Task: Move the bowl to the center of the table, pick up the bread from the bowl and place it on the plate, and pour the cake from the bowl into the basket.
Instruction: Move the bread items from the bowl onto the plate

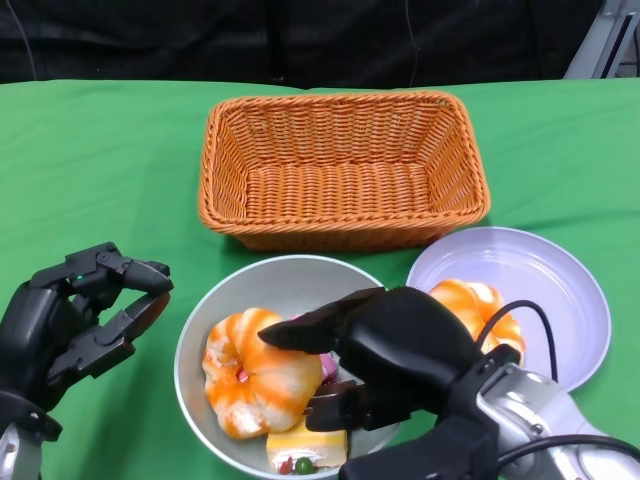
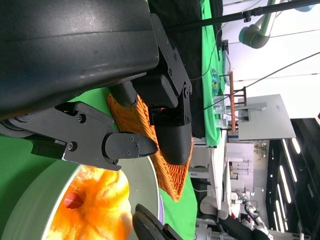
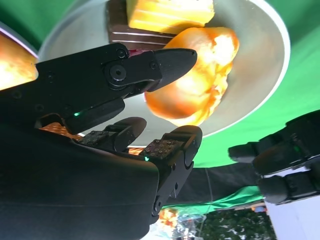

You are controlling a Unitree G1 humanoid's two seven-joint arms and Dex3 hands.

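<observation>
Two hands are in play, and my right hand (image 1: 395,355) is the one that matters now: it hangs over the near right part of the bowl (image 1: 300,275), fingers parted with nothing between them, the upper finger stretched out above the bread (image 1: 258,372) and the lower ones curled in beneath, at the cake pieces (image 1: 306,447). From the right wrist view the bread lies straight ahead of my fingertips (image 3: 172,59), just past them and a little lower; whether they already touch it I cannot tell. It is a round, knotted orange-and-white roll with no real long axis, so I judge the closing direction matters less than getting my fingers down around its sides. My left hand (image 1: 80,315) sits beside the bowl's left rim, apart from it, holding nothing, fingers bent toward each other with a gap between. Beyond that, the plate (image 1: 555,295) lies just to the right of the bowl, nearer my right hand, and already carries another orange roll (image 1: 478,308). Farther back stands the wicker basket (image 1: 343,170), where the cake is to go later.
</observation>
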